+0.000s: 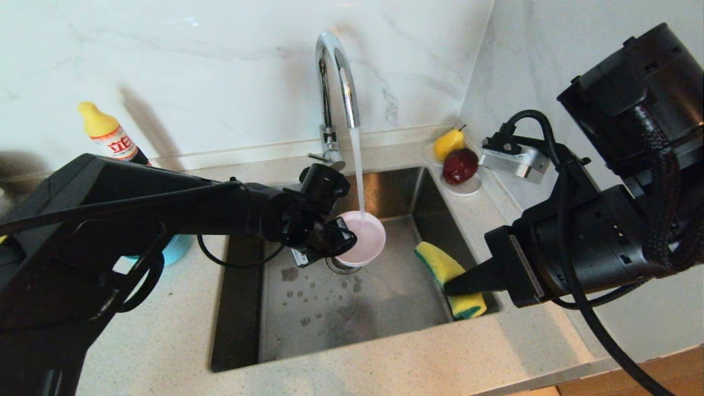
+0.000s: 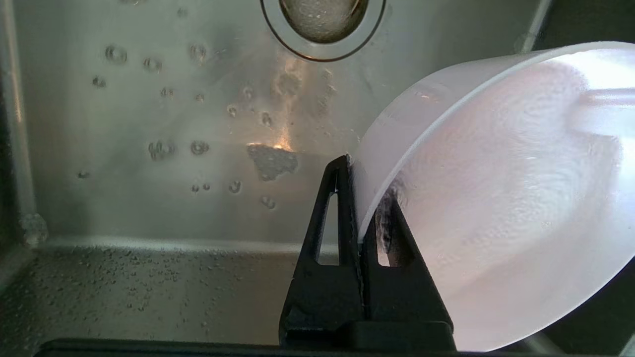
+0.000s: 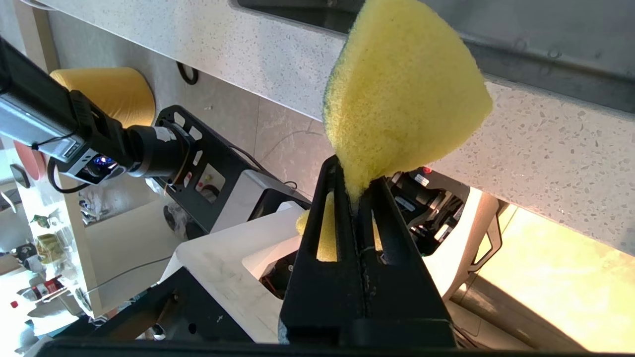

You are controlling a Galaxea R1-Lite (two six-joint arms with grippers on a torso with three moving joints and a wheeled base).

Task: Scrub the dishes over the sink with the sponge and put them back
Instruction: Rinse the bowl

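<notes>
While the water runs from the tap [image 1: 336, 82] into the pink bowl [image 1: 364, 237], we hold that bowl over the sink [image 1: 357, 308] with our left gripper [image 2: 358, 218], its jaws pinched shut on the rim, one finger inside the wall and one outside. We judge that the rim is the only part thin enough to clamp, and that gripping it leaves the hollow of the bowl free for the water and for scrubbing. The bowl hangs above the drain [image 2: 322, 22], near the middle of the basin, so what spills out falls into the sink and not onto the counter [image 1: 181, 330]. Our right gripper [image 3: 358, 198] is closed on the middle of the sponge [image 1: 448, 278], which leaves the broad yellow face sticking out beyond the fingertips as the working surface. In the head view the sponge sits at the right side of the basin, apart from the bowl, so we take it that scrubbing contact is not made at this moment and this is a wetting or rinsing step. A light blue bowl [image 1: 177, 248] shows partly behind the left arm on the counter; the yellow one we cannot find. A saucer [image 1: 465, 187] with a pear and a red fruit stands at the back right corner, and a soap bottle [image 1: 110, 135] stands by the wall at the left, both well clear of the splashing.
</notes>
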